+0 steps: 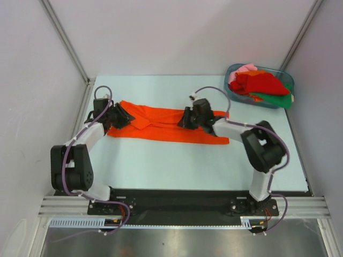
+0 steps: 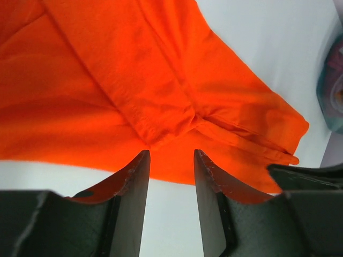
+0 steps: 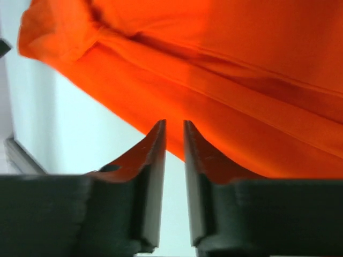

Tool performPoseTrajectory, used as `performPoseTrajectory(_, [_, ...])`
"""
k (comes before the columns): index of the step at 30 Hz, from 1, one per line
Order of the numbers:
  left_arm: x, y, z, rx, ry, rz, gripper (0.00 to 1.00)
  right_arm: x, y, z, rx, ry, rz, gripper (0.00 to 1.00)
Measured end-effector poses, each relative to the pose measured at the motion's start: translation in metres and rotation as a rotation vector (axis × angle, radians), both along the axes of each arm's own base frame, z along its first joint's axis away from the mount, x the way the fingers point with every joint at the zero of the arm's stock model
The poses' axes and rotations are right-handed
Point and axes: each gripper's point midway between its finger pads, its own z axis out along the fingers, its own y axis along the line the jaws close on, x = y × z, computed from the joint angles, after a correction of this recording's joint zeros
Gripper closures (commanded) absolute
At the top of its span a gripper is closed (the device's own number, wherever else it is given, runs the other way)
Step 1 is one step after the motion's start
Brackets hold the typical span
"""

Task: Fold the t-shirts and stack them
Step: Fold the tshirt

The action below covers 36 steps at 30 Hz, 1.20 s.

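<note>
One bright orange t-shirt (image 1: 166,126) lies flat on the table as a long strip running left to right. My left gripper (image 1: 127,116) is low at its left end. In the left wrist view that gripper (image 2: 171,156) is open, its tips just past the orange t-shirt's (image 2: 134,80) near edge, with bare table between the fingers. My right gripper (image 1: 182,120) is moving fast over the strip's middle. From its own wrist view the right gripper (image 3: 174,126) is narrowly open at the cloth's (image 3: 241,80) hem, gripping nothing. Other t-shirts, red (image 1: 260,83), pink (image 1: 244,69) and green (image 1: 276,99), lie heaped in a tub.
The bluish plastic tub (image 1: 286,76) stands at the back right corner of the table (image 1: 177,166), and its side shows at the right of the left wrist view (image 2: 333,91). White walls and metal posts close in the left, back and right sides.
</note>
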Motion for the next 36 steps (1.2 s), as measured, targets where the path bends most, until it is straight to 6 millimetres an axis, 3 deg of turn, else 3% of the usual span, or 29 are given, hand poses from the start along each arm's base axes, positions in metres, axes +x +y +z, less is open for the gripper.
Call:
performPoseTrajectory(5, [0.022,-0.013,-0.007,-0.024,0.012,-0.050,0.61,0.002,0.077,-0.027,0.072,0.024,0.078,0.91])
performPoseTrajectory(8, [0.025,-0.015,-0.013,-0.025,0.026,-0.055,0.62,0.003,0.104,-0.033,0.106,0.026,0.097,0.96])
performPoseTrajectory(12, [0.033,-0.018,-0.021,-0.031,0.044,-0.062,0.62,0.013,0.126,-0.031,0.150,0.017,0.100,0.99])
performPoseTrajectory(17, [0.041,-0.033,-0.029,-0.039,0.060,-0.101,0.62,0.022,0.145,-0.037,0.181,0.024,0.100,1.00])
performPoseTrajectory(22, [0.049,-0.049,-0.028,-0.041,0.052,-0.138,0.62,0.023,0.151,-0.050,0.185,0.050,0.101,1.00])
performPoseTrajectory(28, [0.056,-0.056,-0.026,-0.044,0.042,-0.152,0.61,0.024,0.156,-0.047,0.194,0.046,0.105,1.00])
performPoseTrajectory(36, [0.055,-0.064,-0.025,-0.044,0.040,-0.170,0.59,0.043,0.165,-0.050,0.193,0.015,0.097,1.00])
